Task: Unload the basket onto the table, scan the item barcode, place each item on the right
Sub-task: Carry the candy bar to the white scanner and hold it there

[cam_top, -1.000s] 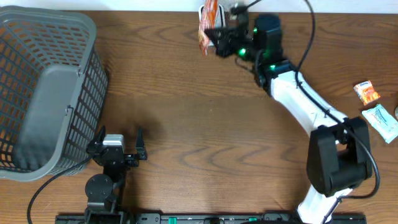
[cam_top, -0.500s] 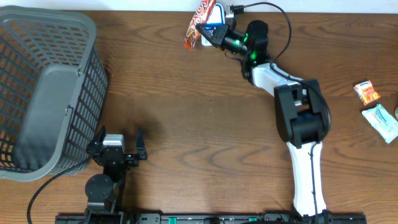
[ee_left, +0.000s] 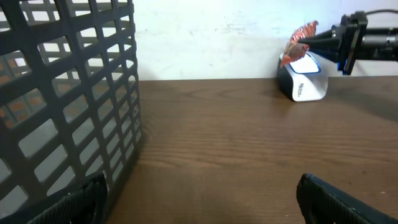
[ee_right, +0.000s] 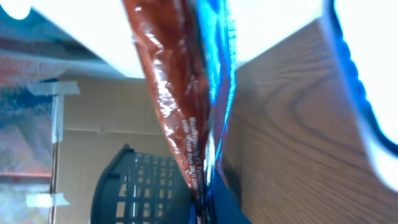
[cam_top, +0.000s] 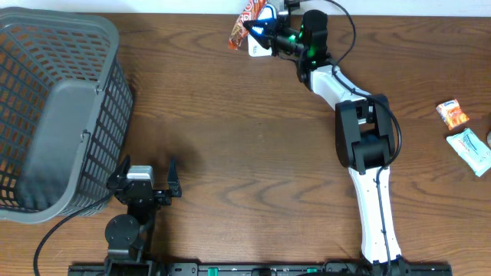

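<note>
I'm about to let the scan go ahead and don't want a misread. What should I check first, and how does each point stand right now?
1. Grip: right gripper shut on the snack packet: ok.
2. Position: snack packet held right by the scanner: ok.
3. Barcode turned toward the scanner: cannot tell, no barcode visible in any view.
4. Other arm: left gripper open, parked beside the basket, far from the scanner: ok.
5. Strays: orange packet and pale packet lie well away from the scanner: ok.
</note>
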Available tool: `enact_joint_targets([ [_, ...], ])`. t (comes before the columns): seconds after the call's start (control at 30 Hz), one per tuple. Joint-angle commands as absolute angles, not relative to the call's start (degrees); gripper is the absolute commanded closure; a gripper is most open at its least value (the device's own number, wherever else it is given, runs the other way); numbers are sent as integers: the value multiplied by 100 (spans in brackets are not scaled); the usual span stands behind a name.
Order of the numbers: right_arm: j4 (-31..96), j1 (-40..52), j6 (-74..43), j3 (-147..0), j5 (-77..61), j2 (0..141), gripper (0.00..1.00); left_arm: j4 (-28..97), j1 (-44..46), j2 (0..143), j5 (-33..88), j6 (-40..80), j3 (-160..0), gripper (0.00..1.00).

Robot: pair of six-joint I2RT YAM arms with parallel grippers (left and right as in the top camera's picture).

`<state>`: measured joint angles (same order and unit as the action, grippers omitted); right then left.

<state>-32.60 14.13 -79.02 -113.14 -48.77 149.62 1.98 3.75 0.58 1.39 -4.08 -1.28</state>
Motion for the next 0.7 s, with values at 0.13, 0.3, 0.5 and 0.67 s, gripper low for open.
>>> enact_joint_targets([
  [0.13,-3275,1321,-7719,-11428,-4834,15179,99,405,360,23,86,-375,-23,2],
  [0.3,-3413,1321,-7570,-11428,-5033,15176,99,405,360,23,89,-377,-23,2],
  [0.5,-3640,1321,-6899,-11432,-5885,15139,99,405,360,23,86,-377,-23,2],
  [0.67,-3461,1304,-6849,-11432,-6119,14984,98,405,360,23,86,-377,-23,2],
])
